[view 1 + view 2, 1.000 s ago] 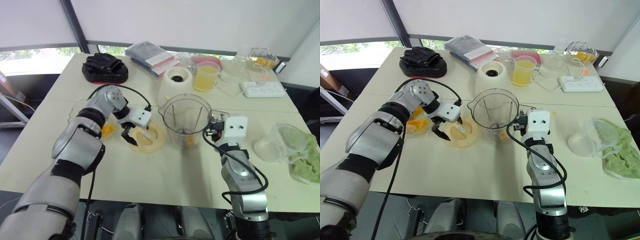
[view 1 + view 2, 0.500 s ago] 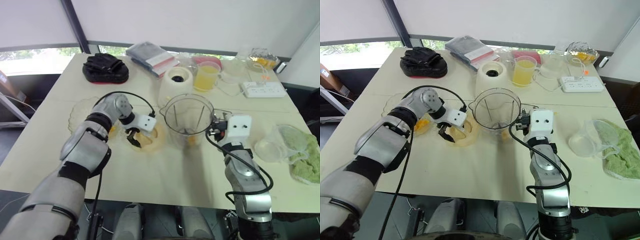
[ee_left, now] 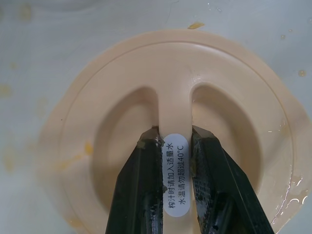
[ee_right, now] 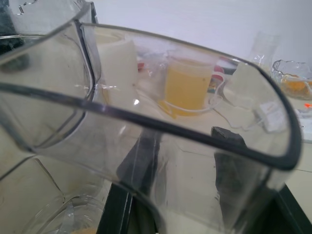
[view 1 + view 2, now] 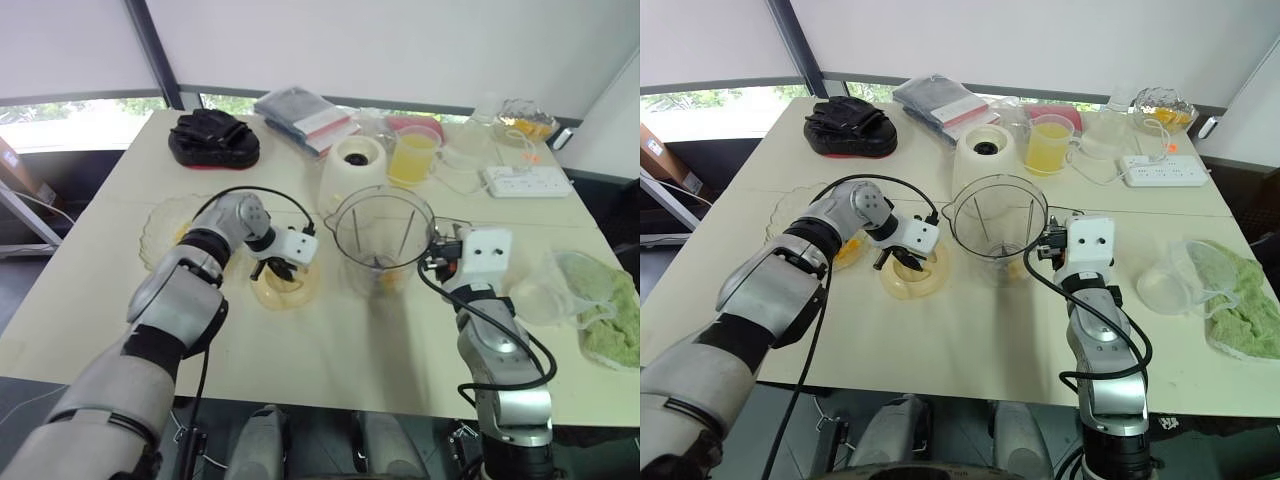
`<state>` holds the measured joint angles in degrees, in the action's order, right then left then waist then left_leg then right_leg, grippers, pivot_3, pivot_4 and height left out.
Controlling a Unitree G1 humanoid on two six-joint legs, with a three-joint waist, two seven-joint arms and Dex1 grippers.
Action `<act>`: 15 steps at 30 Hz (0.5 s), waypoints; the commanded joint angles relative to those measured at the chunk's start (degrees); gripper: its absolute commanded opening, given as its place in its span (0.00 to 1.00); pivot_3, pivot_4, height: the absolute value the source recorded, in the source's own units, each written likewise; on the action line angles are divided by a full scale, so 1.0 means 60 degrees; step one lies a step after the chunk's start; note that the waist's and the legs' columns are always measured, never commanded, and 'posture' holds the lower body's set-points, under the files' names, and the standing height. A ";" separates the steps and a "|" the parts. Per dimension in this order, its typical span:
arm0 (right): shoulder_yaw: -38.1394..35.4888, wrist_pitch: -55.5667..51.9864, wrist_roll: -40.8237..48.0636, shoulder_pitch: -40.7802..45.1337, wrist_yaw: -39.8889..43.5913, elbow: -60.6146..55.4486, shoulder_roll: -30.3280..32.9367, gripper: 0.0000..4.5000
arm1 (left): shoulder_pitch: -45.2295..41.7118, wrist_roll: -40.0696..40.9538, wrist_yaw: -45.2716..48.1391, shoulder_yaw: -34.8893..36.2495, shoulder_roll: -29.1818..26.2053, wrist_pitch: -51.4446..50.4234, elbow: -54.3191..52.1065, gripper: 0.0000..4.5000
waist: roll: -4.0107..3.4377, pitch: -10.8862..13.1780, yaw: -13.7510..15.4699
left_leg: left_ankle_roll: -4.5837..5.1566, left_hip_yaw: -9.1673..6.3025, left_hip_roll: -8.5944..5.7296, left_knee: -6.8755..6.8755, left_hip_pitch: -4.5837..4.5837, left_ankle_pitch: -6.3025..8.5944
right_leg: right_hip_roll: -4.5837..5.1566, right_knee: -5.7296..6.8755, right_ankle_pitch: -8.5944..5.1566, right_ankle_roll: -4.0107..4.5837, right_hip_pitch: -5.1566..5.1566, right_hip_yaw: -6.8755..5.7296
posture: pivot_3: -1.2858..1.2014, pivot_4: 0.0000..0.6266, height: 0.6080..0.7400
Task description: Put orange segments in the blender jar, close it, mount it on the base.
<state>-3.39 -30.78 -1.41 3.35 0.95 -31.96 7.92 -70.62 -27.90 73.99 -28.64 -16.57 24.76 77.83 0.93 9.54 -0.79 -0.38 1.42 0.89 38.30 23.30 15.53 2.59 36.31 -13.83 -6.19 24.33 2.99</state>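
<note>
- Left gripper point(image 3: 174, 135): closed on the raised centre ridge of the round cream plastic lid point(image 3: 234, 97), which lies flat on the pale table point(image 5: 330, 350) just left of the jar.
- Right gripper point(image 5: 440, 262): set close against the side of the clear plastic blender jar point(image 5: 383, 225). It grips the jar.
- Jar: upright on the table, top open, near the cream cylindrical blender base point(image 5: 352, 165) but not on it.
- Contents: a few orange segments point(image 5: 381, 277) sit at the jar bottom, and more lie on the clear glass plate point(image 5: 160, 225) to the left.
- Progress, as judged: filling appears at least partly done and the lid is in hand. Closing the jar and mounting it on the base are both outstanding.
</note>
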 commanded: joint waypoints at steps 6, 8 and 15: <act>-0.0262 0.0328 0.0113 0.0338 0.0174 -0.0424 0.0107 0.29 | -0.0515 0.1377 0.1347 0.1621 -0.0293 -0.0342 -0.0169 0.05 | 0.0012 0.0012 -0.0007 | 0.0000 0.0000 0.0000 -0.0001 0.0026 0.0000 | 0.0000 -0.0001 0.0000 -0.0001 0.0028 -0.0001 | 0.52 0.24 1.00; -0.0332 0.0391 0.0134 0.0331 0.0199 -0.0342 0.0110 0.29 | -0.0634 0.1563 0.1569 0.1859 -0.0433 -0.0382 -0.0255 0.05 | 0.0014 0.0014 -0.0010 | 0.0000 -0.0001 0.0000 -0.0002 0.0027 0.0000 | 0.0000 -0.0001 0.0000 -0.0001 0.0028 -0.0002 | 0.52 0.24 1.00; -0.0630 0.0901 0.0168 0.0170 0.0169 0.0150 0.0085 0.29 | -0.1014 0.1732 0.1923 0.2183 -0.0827 -0.0795 -0.0352 0.05 | 0.0013 0.0014 -0.0023 | 0.0000 0.0000 0.0000 -0.0004 0.0026 0.0000 | 0.0000 0.0000 0.0000 -0.0001 0.0029 -0.0003 | 0.52 0.24 1.00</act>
<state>-6.42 -28.23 -0.97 3.82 2.03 -29.68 8.33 -74.35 -18.26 84.91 -16.53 -20.78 20.33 77.16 1.01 9.62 -0.93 -0.38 1.41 0.90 38.28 23.45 15.53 2.59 36.31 -13.83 -6.20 24.50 2.98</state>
